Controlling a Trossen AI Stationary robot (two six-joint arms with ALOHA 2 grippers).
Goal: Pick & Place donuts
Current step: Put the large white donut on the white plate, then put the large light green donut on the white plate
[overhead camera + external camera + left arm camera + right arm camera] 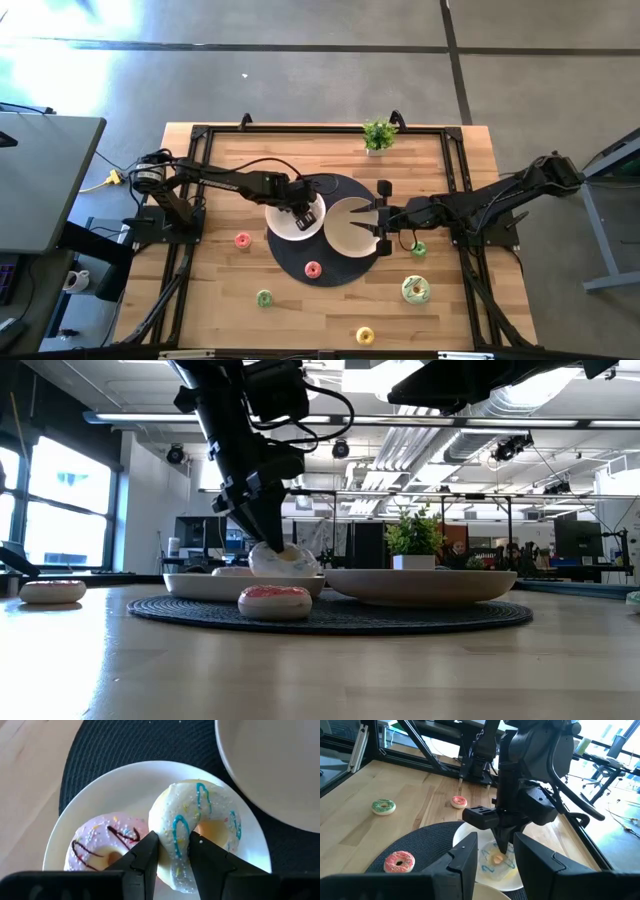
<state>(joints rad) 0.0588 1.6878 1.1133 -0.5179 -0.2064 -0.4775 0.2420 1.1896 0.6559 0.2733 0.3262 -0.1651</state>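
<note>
My left gripper (305, 212) is over the left white plate (283, 228) on the dark round mat, shut on a white-iced donut with blue drizzle (200, 815). A pink-iced donut with dark drizzle (102, 842) lies flat on the same plate beside it. My right gripper (383, 220) hovers open over the right edge of the second white plate (345, 225) and touches nothing. A pink donut (313, 269) lies on the mat. Other donuts lie on the wood: red (242, 240), green (264, 298), yellow (365, 336), a large green-cream one (416, 290) and a small green one (418, 249). My left gripper pinches the white donut's ring wall (175, 837), one finger on the outside and one at the hole (207, 827). The fingers (262, 520) come from above, slanting down. The donut (285, 558) stands tilted over the plate; the rim hides whether its lower edge rests there.
A small potted plant (378, 135) stands at the table's far edge. A black frame (300, 128) runs around the table top. The near part of the table holds only the scattered donuts. The two plates lie close side by side on the mat (335, 270).
</note>
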